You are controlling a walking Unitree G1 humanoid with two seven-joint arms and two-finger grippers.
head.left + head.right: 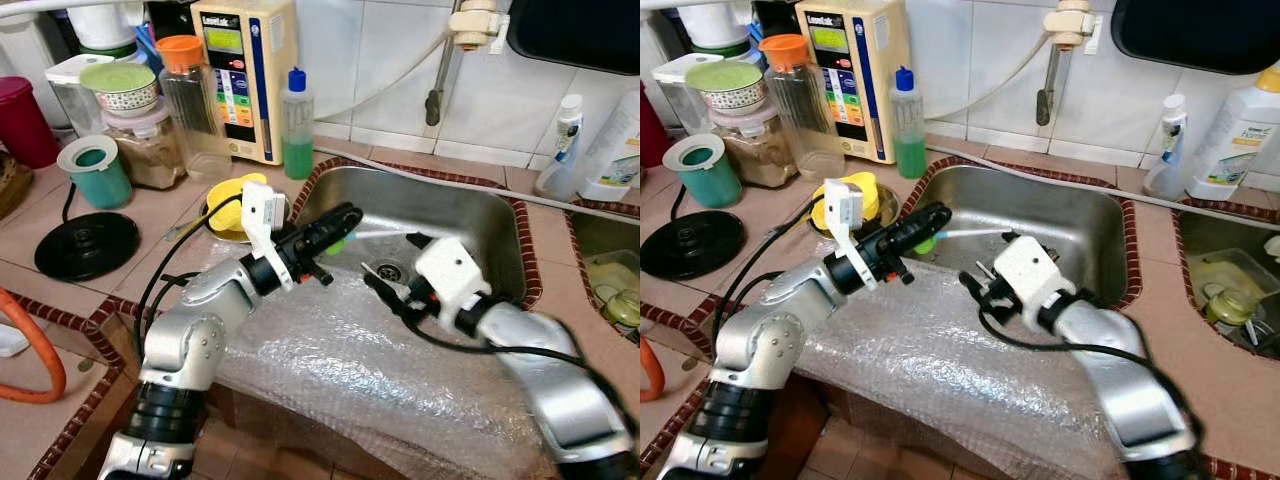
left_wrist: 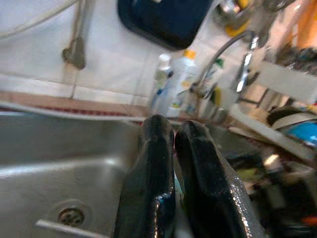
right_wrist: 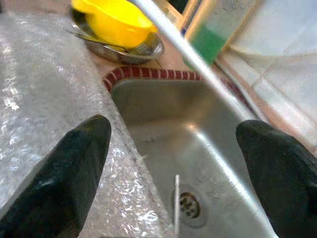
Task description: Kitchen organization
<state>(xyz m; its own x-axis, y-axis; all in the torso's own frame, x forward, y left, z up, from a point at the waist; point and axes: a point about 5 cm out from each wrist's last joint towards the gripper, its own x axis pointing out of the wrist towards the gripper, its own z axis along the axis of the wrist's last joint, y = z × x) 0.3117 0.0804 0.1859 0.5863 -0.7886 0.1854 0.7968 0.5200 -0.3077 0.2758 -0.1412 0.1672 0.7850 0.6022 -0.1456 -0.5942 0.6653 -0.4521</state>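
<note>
A big sheet of bubble wrap (image 1: 350,370) lies nearest, spread over the front edge of the table (image 1: 150,215) and hanging partly into the steel sink (image 1: 470,215).

Above the wrap, the right hand (image 1: 385,290) reaches toward the sink. Its two black fingers (image 3: 74,168) are spread wide apart and hold nothing. Between them, farther down, you can see the round drain (image 3: 190,206) in the sink bottom.

The left hand (image 1: 345,217) is over the near left rim of the sink. Its two fingers (image 2: 153,178) are pressed close together, and they pinch a green and pale blue thing (image 1: 345,240) that looks like a toothbrush. Its pale handle sticks out over the sink.

Just behind the left hand, a yellow bowl (image 1: 235,205) sits in a small steel dish on the table.

Farther back on the left are a black round lid (image 1: 85,245), a teal cup (image 1: 95,170) and some jars (image 1: 150,140). By the wall stand a green soap bottle (image 1: 297,125) and a cream water machine (image 1: 245,75). White bottles (image 1: 610,150) stand at the far right.
</note>
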